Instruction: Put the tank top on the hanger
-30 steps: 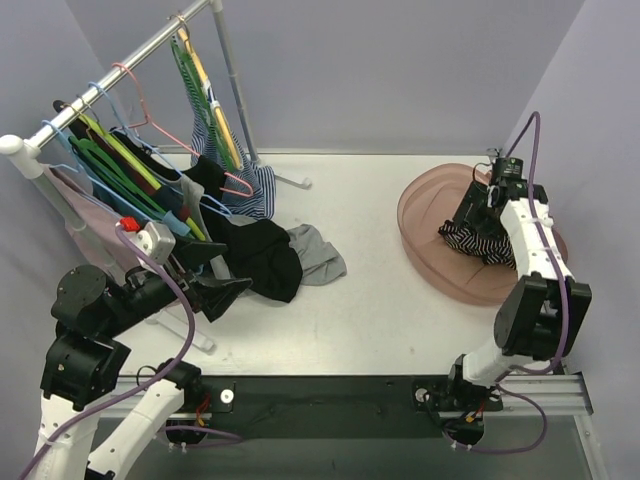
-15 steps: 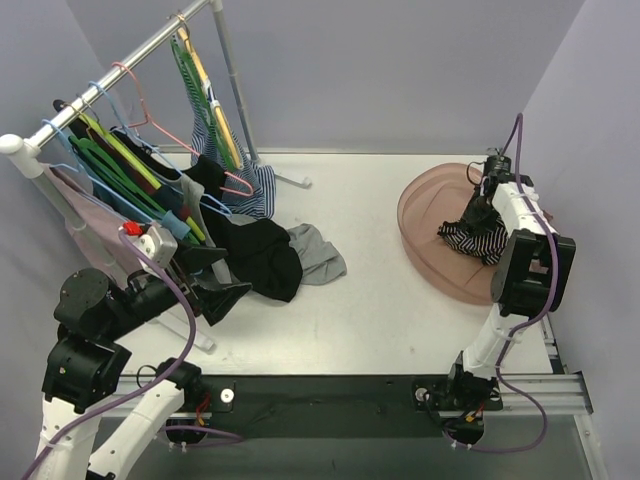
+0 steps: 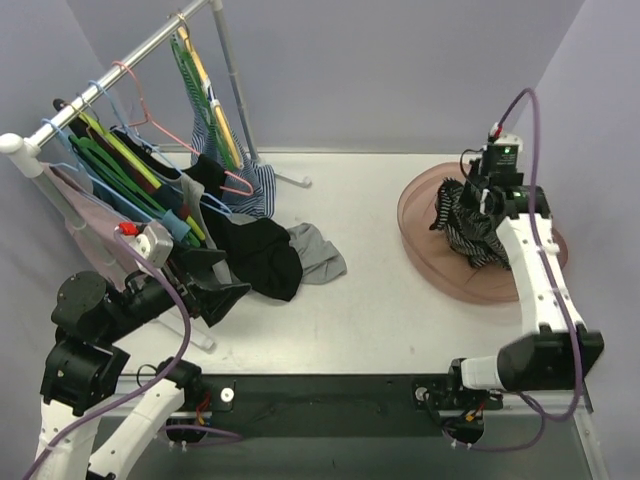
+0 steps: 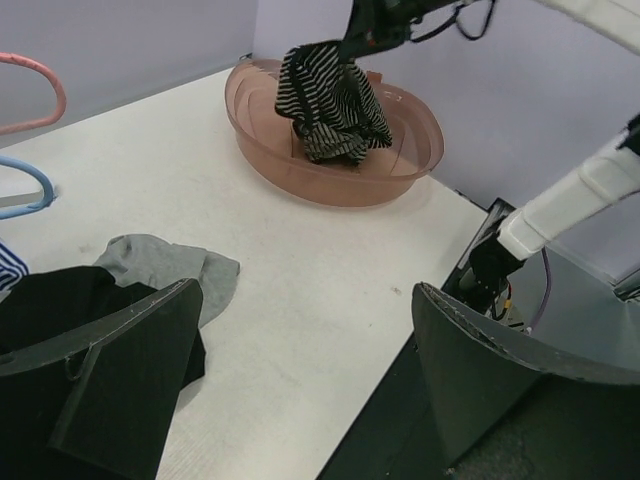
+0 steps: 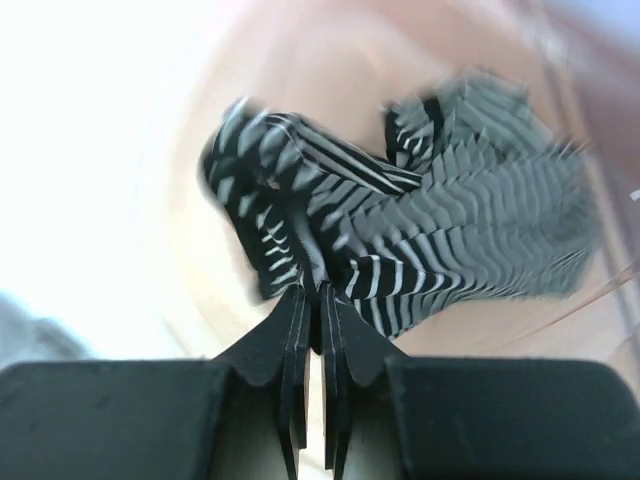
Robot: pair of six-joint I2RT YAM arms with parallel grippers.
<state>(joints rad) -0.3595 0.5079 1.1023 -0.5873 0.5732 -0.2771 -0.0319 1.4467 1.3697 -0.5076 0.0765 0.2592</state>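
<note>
The black-and-white striped tank top (image 3: 462, 222) hangs bunched above the pink basin (image 3: 428, 262), its lower part still in the bowl. My right gripper (image 3: 470, 194) is shut on its upper edge; the right wrist view shows the fingertips (image 5: 312, 292) pinching striped cloth (image 5: 430, 220). The left wrist view catches the top (image 4: 328, 95) dangling from that gripper (image 4: 378, 22). A bright-green hanger (image 3: 110, 166) hangs on the rail at the far left, among other hangers. My left gripper (image 3: 228, 278) stands open beside the rack, with nothing between its fingers (image 4: 305, 300).
A metal clothes rail (image 3: 120, 70) slants across the back left with pink, blue, yellow and green hangers and a blue-and-white striped garment (image 3: 258, 190). Black cloth (image 3: 262, 255) and grey cloth (image 3: 318, 252) lie below it. Grey walls close in the back and right.
My right gripper closed on the tank top in the basin and pulled it up. The left arm has stayed where it was.
</note>
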